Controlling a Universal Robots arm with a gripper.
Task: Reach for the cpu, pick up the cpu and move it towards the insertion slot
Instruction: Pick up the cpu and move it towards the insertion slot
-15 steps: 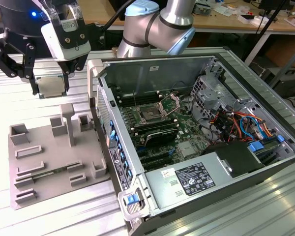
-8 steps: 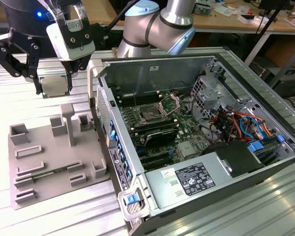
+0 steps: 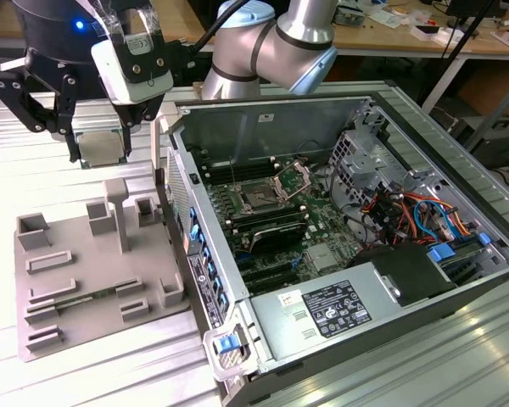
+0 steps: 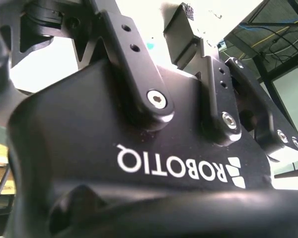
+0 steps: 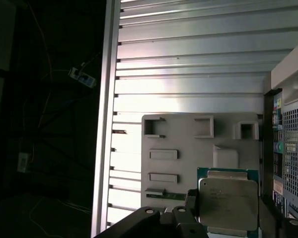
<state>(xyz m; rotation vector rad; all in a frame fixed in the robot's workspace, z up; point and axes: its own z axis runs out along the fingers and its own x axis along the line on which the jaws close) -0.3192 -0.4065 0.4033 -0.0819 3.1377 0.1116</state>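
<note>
Exterior view: fingers (image 3: 69,127) pinching cpu (image 3: 102,148) above grey tray (image 3: 93,271); case wall (image 3: 180,182) between cpu and insertion slot (image 3: 259,199).

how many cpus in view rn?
1. The cpu is gripped in the end effector, held up near the grey tray. Others may be hidden inside the computer case.

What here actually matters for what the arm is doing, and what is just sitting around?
Part of the job: the cpu, clamped in the gripper; the insertion slot, inside the open computer case.
Just lying about: the grey tray, the power supply, the orange and blue cables.
</note>
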